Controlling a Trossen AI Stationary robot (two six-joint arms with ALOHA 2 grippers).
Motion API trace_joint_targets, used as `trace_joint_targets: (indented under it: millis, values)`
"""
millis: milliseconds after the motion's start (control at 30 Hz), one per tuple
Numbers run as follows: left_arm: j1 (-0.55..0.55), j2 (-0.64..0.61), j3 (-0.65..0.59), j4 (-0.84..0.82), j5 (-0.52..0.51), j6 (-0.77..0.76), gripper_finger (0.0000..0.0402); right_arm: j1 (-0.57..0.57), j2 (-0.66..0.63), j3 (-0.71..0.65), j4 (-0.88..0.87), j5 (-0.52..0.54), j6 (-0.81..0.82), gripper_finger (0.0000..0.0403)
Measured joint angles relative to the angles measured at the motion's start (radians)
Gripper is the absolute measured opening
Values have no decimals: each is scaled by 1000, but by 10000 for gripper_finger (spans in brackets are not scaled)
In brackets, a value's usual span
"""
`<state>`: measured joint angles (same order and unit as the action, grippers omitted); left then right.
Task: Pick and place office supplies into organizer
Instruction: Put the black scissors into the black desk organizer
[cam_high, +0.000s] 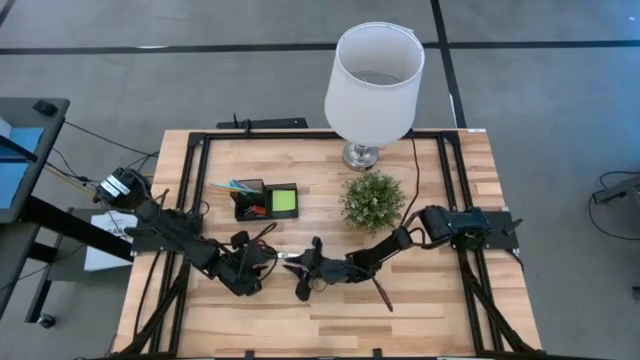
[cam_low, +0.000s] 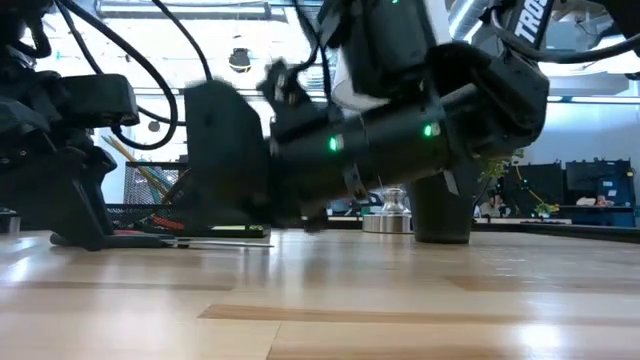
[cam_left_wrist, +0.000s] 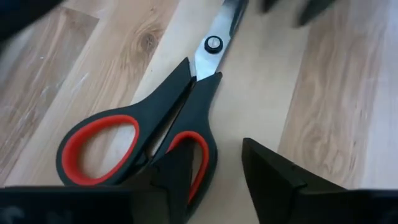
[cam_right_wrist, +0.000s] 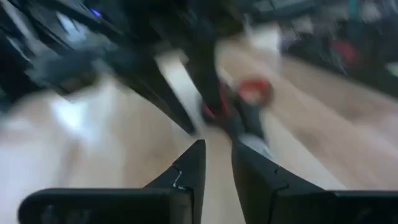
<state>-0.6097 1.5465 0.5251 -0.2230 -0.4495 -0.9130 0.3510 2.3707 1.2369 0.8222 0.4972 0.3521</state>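
Scissors (cam_left_wrist: 155, 134), black handles with red-lined loops, lie flat on the wooden desk (cam_high: 430, 300), out in front of the organizer (cam_high: 266, 200), on the side of it away from the lamp (cam_high: 373, 85). Left claw (cam_left_wrist: 217, 171) sits low at the handle end: in the left wrist view its fingers (cam_left_wrist: 270, 174) are spread, one finger tip over the edge of the nearer handle loop, the other on bare wood beside it; not yet closed on anything. Silver pivot screw (cam_left_wrist: 213, 44) is visible, blades pointing away from the claw. Right claw (cam_right_wrist: 217, 165) is just beyond the blade end, facing the left claw; fingers are a narrow gap apart, pinching nothing, with the red of the handles blurred ahead of it. Organizer holds pens (cam_high: 236, 186) in the taller compartment and a lime-green sticky-note pad (cam_high: 284, 200) in the low tray. Potted plant (cam_high: 372, 198) stands just beside the organizer, lamp behind the plant. Writing: partial white letters "TRO" on an arm housing (cam_low: 520, 20) in the low view; nothing else readable.
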Motion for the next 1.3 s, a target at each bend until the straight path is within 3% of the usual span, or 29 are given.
trace_joint_targets:
  millis: [333, 500, 567, 733, 1000, 1100, 1167, 1300]
  values:
    - [1, 4, -2, -7, -36, -70, 19, 69, -3, 1, 406, -3, -269, 73]
    - [6, 4, 48, -81, -18, -68, 16, 116, -3, 1, 470, -3, -353, 73]
    - [7, 0, 117, -203, 0, -53, 15, 130, -3, 1, 475, -3, -352, 73]
    - [19, -7, 387, -690, 12, -50, 7, 151, -3, 0, 487, -1, -353, 73]
    - [68, -10, 833, -1383, -70, -103, 6, 150, -3, 0, 465, -1, -352, 73]
    - [127, -75, 869, -1323, -73, -2, 6, 151, -3, 0, 463, -1, -352, 73]
    - [180, -91, 873, -1369, -110, -15, 6, 151, -3, -1, 461, -2, -352, 73]
    - [285, -136, 804, -1346, -132, 49, 6, 151, -4, -1, 441, -2, -324, 73]
